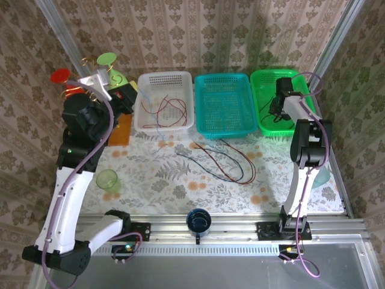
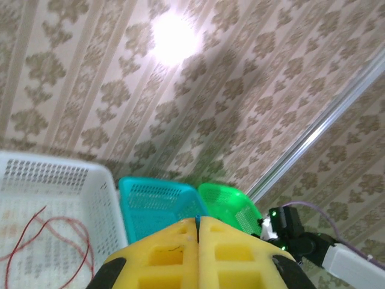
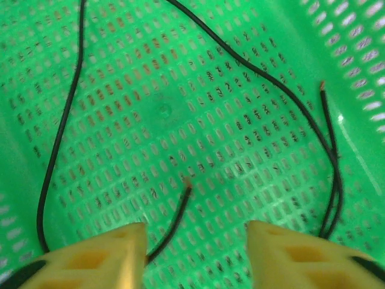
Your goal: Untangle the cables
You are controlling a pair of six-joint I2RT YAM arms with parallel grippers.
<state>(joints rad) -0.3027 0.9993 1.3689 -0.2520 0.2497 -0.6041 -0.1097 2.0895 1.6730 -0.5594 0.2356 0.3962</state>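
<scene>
My left gripper (image 2: 198, 220) is shut on a blue cable whose tip (image 2: 197, 217) pokes out between the yellow fingers. It hangs raised at the white basket's left edge (image 1: 127, 91), and the blue cable (image 1: 154, 120) trails down across that basket. A red cable (image 1: 172, 112) lies in the white basket (image 1: 144, 81). Red and blue cables (image 1: 225, 159) loop loosely on the table. My right gripper (image 3: 195, 232) is open over the green basket (image 3: 150, 90). A black cable (image 3: 264, 78) lies on the basket floor, one end (image 3: 183, 201) beside the left finger.
A teal basket (image 1: 207, 81) stands between the white and green baskets (image 1: 262, 78). A green cup (image 1: 107, 180) sits at the table's left and a dark blue cup (image 1: 198, 221) at the front edge. A stand with red and green cups (image 1: 60, 76) is at the back left.
</scene>
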